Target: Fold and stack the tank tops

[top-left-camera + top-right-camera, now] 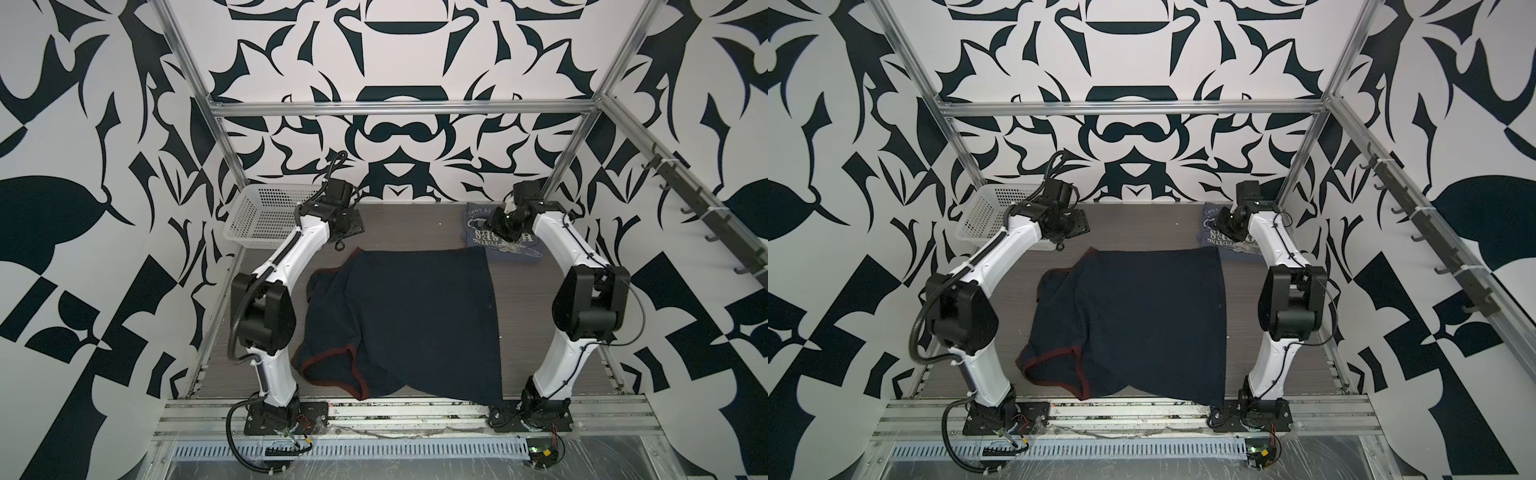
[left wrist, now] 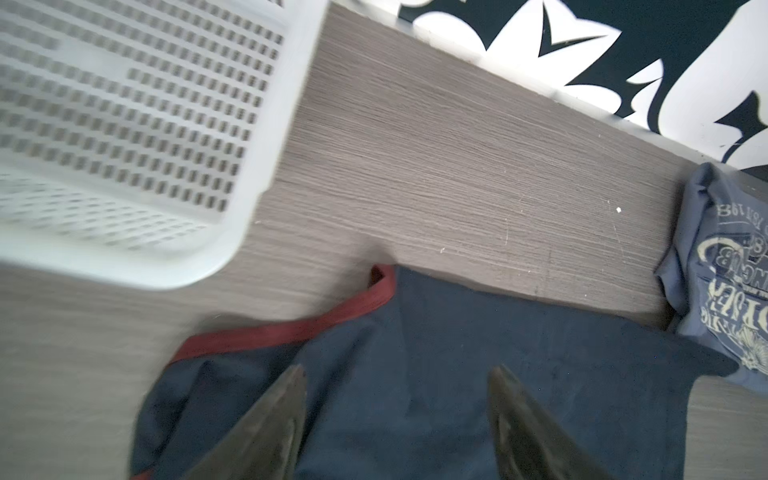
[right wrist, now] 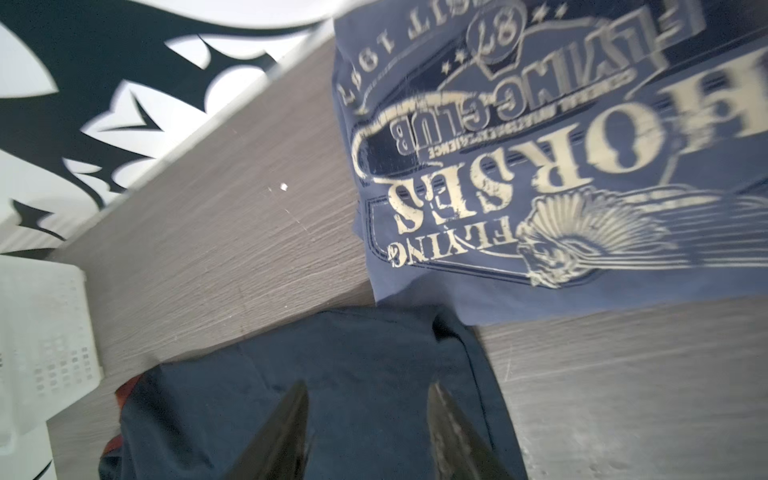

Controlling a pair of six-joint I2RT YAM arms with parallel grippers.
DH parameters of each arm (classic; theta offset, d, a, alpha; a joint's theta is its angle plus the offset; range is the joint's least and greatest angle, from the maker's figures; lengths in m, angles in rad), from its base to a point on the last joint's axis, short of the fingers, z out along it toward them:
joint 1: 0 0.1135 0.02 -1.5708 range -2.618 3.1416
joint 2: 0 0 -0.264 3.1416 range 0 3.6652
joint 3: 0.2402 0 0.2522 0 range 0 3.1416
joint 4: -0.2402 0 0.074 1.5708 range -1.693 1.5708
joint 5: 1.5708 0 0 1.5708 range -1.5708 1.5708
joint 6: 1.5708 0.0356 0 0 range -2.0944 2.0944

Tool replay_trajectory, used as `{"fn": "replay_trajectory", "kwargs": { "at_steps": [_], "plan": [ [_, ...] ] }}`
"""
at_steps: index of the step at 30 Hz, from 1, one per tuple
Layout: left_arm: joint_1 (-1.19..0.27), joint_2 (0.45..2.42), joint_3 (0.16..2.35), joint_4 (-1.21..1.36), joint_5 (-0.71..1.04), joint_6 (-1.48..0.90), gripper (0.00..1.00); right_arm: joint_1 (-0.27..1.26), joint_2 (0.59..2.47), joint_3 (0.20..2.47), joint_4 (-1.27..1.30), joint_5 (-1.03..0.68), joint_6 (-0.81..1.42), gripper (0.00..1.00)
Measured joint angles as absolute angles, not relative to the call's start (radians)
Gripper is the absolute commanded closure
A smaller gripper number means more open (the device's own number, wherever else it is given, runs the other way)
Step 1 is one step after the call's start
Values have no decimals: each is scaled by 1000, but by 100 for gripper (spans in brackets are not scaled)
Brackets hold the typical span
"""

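The dark navy tank top (image 1: 407, 320) (image 1: 1133, 316) with red trim lies spread in the middle of the table, its near right corner hanging over the front rail. The slate grey-blue tank top (image 1: 476, 239) (image 1: 1208, 239) with pale print lies folded at the back right. My left gripper (image 2: 399, 374) (image 1: 341, 241) hovers open over the navy top's far left edge (image 2: 415, 332), near the red trim. Above the navy top's far right corner (image 3: 374, 353), just before the grey-blue top (image 3: 540, 166), my right gripper (image 3: 368, 388) (image 1: 492, 230) is open. Nothing is between either pair of fingers.
A white perforated basket (image 1: 266, 216) (image 1: 992, 216) (image 2: 124, 124) stands at the back left corner, close to the left wrist. Metal frame posts rise at the table's back corners. Bare wood-grain table (image 2: 457, 166) shows between the basket and the grey-blue top.
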State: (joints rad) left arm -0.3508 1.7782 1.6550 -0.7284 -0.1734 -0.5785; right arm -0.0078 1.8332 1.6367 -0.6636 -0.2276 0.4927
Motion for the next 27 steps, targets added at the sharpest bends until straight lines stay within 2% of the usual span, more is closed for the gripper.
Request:
{"fn": "replay_trajectory", "kwargs": {
  "at_steps": [3,7,10,14,17,21,27],
  "plan": [
    [-374,1600,1471,-756,-205,-621,28,5,1644,1455,-661,-231,493,47],
    [-488,1381,1213,-806,-235,-697,29,72,1359,1198,-698,-226,493,47],
    [-591,1291,1055,-842,-236,-767,30,132,1186,1059,-746,-221,495,48],
    [-677,1219,889,-864,-209,-857,32,208,1046,907,-786,-204,529,48],
    [-717,1208,797,-821,-173,-904,36,267,1036,783,-776,-206,566,51],
    [-740,1299,762,-736,-149,-938,39,302,1150,666,-719,-221,604,53],
    [-735,1450,762,-607,-164,-961,41,310,1320,648,-591,-216,628,56]
  ]
}}
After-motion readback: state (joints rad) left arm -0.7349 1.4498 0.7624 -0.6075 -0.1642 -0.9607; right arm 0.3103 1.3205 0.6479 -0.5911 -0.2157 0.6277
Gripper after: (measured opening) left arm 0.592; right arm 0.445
